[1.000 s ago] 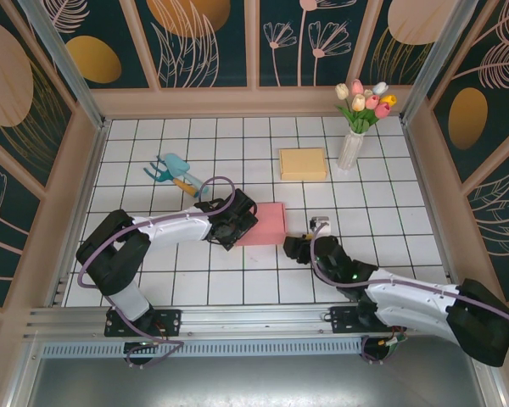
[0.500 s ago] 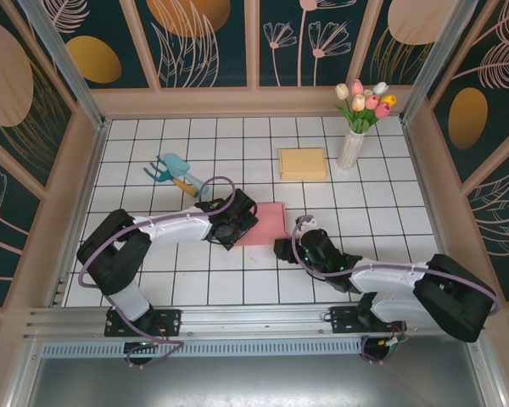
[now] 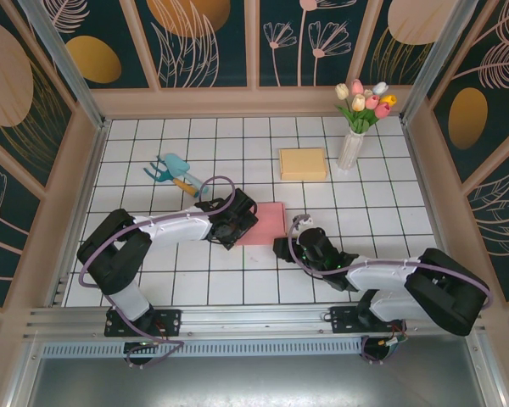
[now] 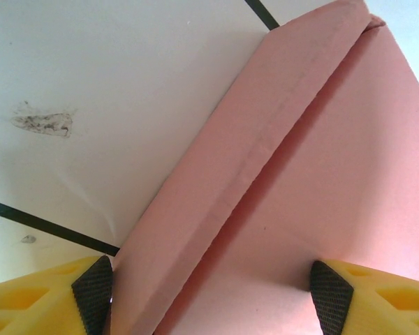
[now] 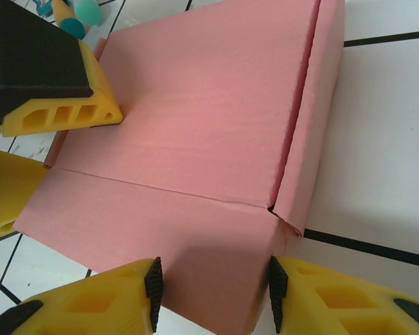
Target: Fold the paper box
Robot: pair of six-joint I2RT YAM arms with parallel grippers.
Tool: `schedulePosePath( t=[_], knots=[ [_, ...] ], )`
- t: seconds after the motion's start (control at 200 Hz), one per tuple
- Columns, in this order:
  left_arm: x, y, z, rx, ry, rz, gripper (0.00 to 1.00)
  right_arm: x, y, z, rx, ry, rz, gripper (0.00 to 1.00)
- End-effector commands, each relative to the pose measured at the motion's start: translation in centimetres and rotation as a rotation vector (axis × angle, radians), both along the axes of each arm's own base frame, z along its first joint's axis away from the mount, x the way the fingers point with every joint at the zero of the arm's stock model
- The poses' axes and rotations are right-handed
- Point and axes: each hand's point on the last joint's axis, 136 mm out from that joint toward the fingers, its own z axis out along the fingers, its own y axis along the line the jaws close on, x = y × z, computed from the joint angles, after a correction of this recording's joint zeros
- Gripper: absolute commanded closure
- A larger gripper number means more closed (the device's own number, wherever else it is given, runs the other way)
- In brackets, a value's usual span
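The left gripper [image 4: 211,296], spread wide, straddles an edge of the pink paper box [image 5: 195,118]; the right gripper [image 5: 213,296], half-closed about its corner, grip unclear, should pinch squarely before folding.

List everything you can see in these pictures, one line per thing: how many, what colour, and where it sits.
paper box: one, pink, lying flat mid-table between the two claws.
flat pad: one, yellow, behind the paper box, beside the vase.
vase: one, white, far right of the table.
tulips: one bunch, pink, white and yellow, in the vase.
hand tools: two, it seems, teal and orange, far left.
table: one, white tiles with dark lines.
left claw: one, yellow with black pads, open across the paper box's left edge.
right claw: one, same colours, fingers either side of the paper box's near right corner.
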Motion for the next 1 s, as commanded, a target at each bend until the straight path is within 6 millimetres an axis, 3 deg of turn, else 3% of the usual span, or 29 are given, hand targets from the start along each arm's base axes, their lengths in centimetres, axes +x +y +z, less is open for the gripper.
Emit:
schedulePosePath(
  t=[0.0,0.475,0.996],
  knots=[
    [-3.2,4.8,-4.8,0.202,0.159,0.012,0.24,0.3,0.3,0.4,0.019,-0.041,0.016,0.54],
    [-3.2,4.8,-5.0,0.207,0.163,0.012,0.24,0.5,-1.0,-0.7,-0.068,-0.043,-0.035,0.54],
    [-3.2,4.8,-4.8,0.205,0.162,0.01,0.24,0.5,-0.4,-1.1,-0.069,-0.05,-0.02,0.58]
  ],
)
